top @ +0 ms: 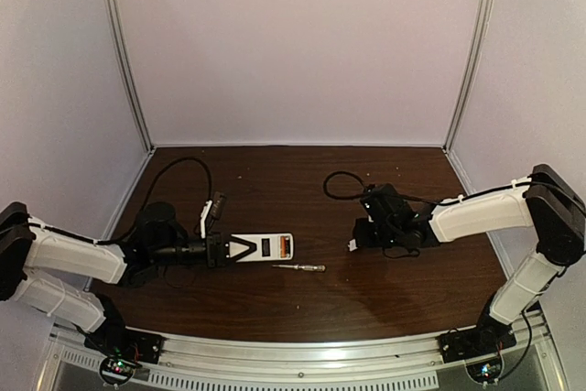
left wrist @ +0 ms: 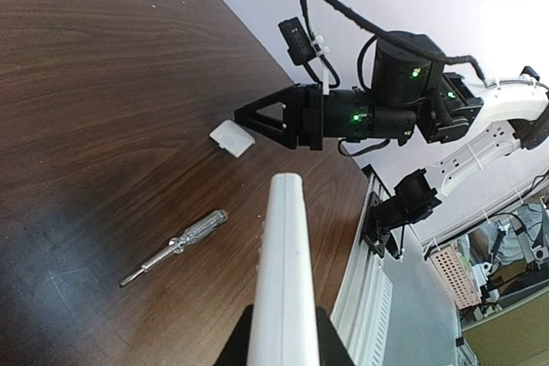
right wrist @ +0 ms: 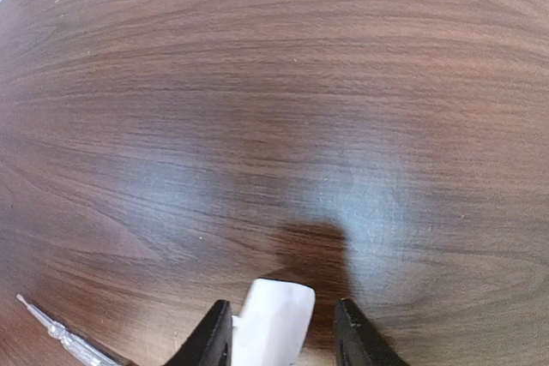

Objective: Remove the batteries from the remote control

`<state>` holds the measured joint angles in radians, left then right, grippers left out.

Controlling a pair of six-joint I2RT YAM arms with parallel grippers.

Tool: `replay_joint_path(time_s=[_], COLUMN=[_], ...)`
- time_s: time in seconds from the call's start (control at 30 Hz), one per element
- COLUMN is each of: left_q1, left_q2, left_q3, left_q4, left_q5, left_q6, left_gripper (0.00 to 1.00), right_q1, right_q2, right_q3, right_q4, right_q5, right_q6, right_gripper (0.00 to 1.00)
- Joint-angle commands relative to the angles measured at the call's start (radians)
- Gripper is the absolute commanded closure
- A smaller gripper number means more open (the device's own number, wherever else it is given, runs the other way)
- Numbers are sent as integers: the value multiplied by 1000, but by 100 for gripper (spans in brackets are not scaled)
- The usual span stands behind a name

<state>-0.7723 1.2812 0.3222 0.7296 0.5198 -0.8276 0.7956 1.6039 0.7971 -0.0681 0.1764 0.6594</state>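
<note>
Setting: dark wood-grain surface [top: 275, 309], closed in by pale lilac walls.

Top view. Your left claw [top: 243, 247] is pinching the remote control [top: 265, 246] at its left end. The handset reaches rightward over the middle-left of the surface, face up, with its orange panel at the end away from the claw. You cannot tell from here whether it rests on the wood or is raised. A thin screwdriver [top: 299, 266] lies just in front of the orange end, not touching it. Your right claw [top: 355, 241] sits low, right of centre, well apart from the remote. The small white cover piece [top: 351, 246] at its tip is only a speck here.

Left wrist view. You get the remote edge-on, a narrow white slab running up from between the fingers; its face is hidden. The cover piece reads clearly here, lying on the wood just under the right claw's tips.

Right wrist view. The fingers [right wrist: 213, 340] stand spread with the cover piece between them. A gap shows on one side, so nothing is pinched. The screwdriver's tip shows at lower left. The remote is outside this view.
</note>
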Motion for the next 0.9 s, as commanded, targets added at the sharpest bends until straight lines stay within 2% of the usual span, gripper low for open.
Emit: replay_joint_path(time_s=[0.0, 0.27, 0.4, 0.63, 0.87], left_q1=[1, 1, 1, 1, 1], left_q2=[-62, -154, -181, -182, -109], left_q3=[-25, -54, -61, -65, -64], left_q4=[-32, -102, -119, -95, 3], left_q5=[-38, -66, -63, 2, 90], left_q6=[27, 33, 36, 39, -1], left_gripper=[100, 100, 100, 100, 100], right_q1=[-8, -8, -5, 62, 112], right_q2=[-5, -79, -131, -147, -159], right_q3=[20, 14, 2, -4, 2], right_q4=[-21, -67, -38, 89, 140], right_q5=[1, 10, -74, -314, -404], right_q6=[3, -3, -54, -134, -161], right_gripper=[56, 40, 35, 35, 33])
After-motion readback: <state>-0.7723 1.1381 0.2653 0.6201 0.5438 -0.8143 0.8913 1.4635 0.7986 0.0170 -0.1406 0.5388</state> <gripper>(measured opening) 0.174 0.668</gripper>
